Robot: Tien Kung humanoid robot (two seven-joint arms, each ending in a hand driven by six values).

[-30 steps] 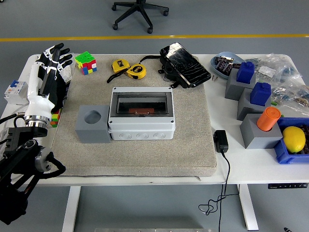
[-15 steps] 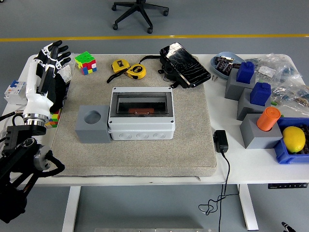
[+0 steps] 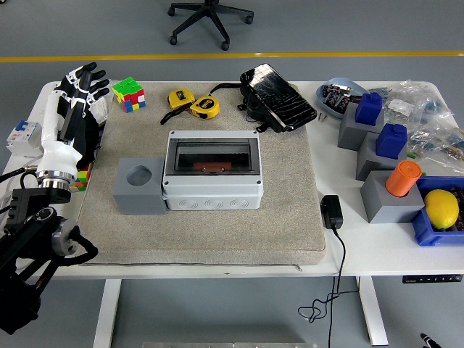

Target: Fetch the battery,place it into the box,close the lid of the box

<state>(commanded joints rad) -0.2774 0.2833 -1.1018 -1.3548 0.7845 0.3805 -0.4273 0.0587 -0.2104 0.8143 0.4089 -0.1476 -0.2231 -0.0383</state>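
Note:
The grey junction box (image 3: 212, 190) stands mid-table on a beige mat (image 3: 283, 217). Its dark see-through lid (image 3: 212, 156) lies flat over the opening, and a small brown piece (image 3: 212, 171) shows through it at the front. A grey holder block (image 3: 139, 185) with an empty round hole touches the box's left side. At the right, an orange cylinder (image 3: 403, 177) stands in another grey block (image 3: 384, 199). My left hand (image 3: 76, 90) hovers over the table's left edge, far from the box, fingers spread and holding nothing. The right arm is out of view but for a fingertip at the bottom right edge.
A colour cube (image 3: 128, 93), two yellow tape measures (image 3: 193, 102) and a black pouch (image 3: 278, 98) lie behind the box. Blue pieces (image 3: 391, 139) on grey blocks, a bowl (image 3: 339, 93), plastic bags, a lemon (image 3: 441, 208) in a blue bin and a black adapter (image 3: 331, 212) fill the right side.
My left hand has stayed in place, fingers still spread. Only my right hand's fingertip has moved, further into view at the bottom right.

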